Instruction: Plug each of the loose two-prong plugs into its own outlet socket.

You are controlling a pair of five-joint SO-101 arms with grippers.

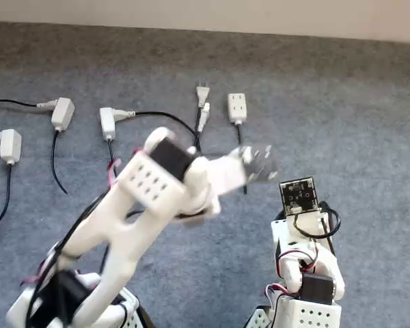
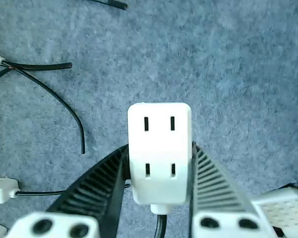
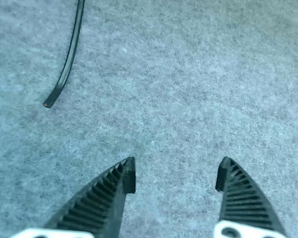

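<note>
We judge the task partly done. Toward the far-left corner of the surface (image 1: 369, 102) lie three white sockets, the outermost (image 1: 10, 145), the middle one (image 1: 63, 113) and the innermost (image 1: 107, 124). Each seems to have a white plug seated in one end, though they are too small in the high view for us to be sure. Near the middle of the far edge a loose plug (image 1: 202, 92) lies with its two prongs bare, just beside an unused socket (image 1: 237, 107) but not touching it. The left gripper (image 2: 160, 151) has its jaws clenched on the sides of another outlet socket (image 2: 159, 129), apparently lifted above the middle of the surface, with all four slots empty. We therefore reckon at least two sockets are not yet filled. The right gripper (image 3: 176, 173) hangs with jaws released and partly open over bare surface, near a cut cord end (image 3: 45, 104). The left wrist view gives us the held socket's face and the grip on it, which the high view renders as a pale blur at the arm's tip. The high view in turn lays out the row of sockets and the loose plug.
</note>
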